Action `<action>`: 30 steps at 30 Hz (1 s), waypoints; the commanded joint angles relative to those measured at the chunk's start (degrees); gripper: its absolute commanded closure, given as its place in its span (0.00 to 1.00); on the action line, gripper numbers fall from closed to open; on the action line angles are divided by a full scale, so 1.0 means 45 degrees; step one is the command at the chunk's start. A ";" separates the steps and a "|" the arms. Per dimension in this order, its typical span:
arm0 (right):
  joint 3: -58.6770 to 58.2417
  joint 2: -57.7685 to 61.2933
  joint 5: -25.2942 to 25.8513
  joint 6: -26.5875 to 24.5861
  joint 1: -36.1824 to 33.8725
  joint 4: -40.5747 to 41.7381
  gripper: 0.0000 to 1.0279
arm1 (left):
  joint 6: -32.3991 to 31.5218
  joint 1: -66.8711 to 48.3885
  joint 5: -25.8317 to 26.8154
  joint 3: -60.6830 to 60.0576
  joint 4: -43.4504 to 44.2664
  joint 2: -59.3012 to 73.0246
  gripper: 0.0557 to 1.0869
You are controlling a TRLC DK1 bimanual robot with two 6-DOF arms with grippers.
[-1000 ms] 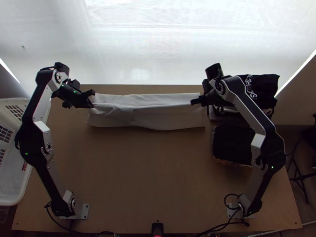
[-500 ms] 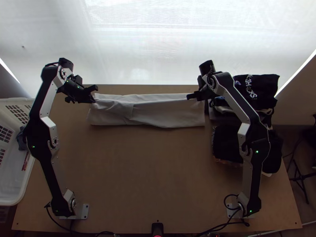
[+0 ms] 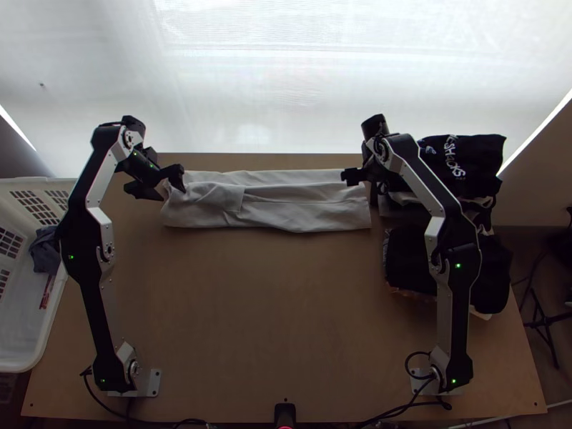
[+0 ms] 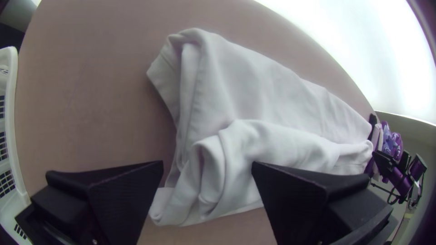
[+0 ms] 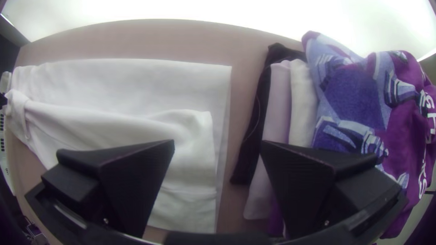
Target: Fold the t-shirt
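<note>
the t-shirt (image 3: 300, 212) seems nearly folded lengthwise; my left gripper (image 4: 208, 164) and right gripper (image 5: 218, 141) gape empty; next i should straighten its rumpled end.

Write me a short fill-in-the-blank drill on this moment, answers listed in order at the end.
In the right wrist view, the t-shirt looks ____ in colour.
The left gripper is not shut but ____.
In the top view, the basket stands to the t-shirt's ____.
There, the dark clothes lie to its ____.

Missing words: white; open; left; right.
</note>
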 commanded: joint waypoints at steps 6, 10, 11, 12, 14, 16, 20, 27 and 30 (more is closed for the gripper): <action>0.0135 -0.2970 -0.0205 -0.0239 0.0739 0.0868 0.03 | 0.0210 0.0116 0.0030 -0.0004 0.0558 -0.1458 0.05; 0.1014 -0.3536 -0.1845 -0.1098 0.2399 0.1063 0.03 | 0.0308 0.0330 0.0069 -0.0219 0.0402 -0.2200 0.05; 0.1131 -0.3517 -0.2236 -0.1313 0.2887 0.1044 0.03 | 0.0288 0.0448 0.0069 -0.0277 0.0363 -0.2317 0.05; 0.1190 -0.3478 -0.2626 -0.1664 0.3337 0.1024 0.03 | 0.0249 0.0526 0.0069 -0.0356 0.0304 -0.2434 0.05; 0.1541 -0.3106 -0.3310 -0.2114 0.4255 0.0536 0.03 | 0.0249 0.0799 0.0049 -0.0609 0.0207 -0.2649 0.05; 0.2166 -0.2423 -0.3447 -0.2192 0.4977 -0.0070 0.03 | 0.0269 0.1092 0.0049 -0.1137 0.0226 -0.2883 0.05; 0.3143 -0.1095 -0.3759 -0.1430 0.5739 -0.0265 0.04 | 0.0679 0.1483 -0.0498 -0.3188 0.1164 -0.3880 0.05; 0.3123 0.0878 -0.5263 -0.1332 0.5993 0.0009 0.04 | 0.1148 0.2147 0.0010 -0.7934 0.5558 -0.5969 0.05; 0.3123 0.1601 -0.5244 -0.1508 0.5876 0.0575 0.04 | 0.1050 0.2030 0.0010 -0.8969 0.6417 -0.6126 0.05</action>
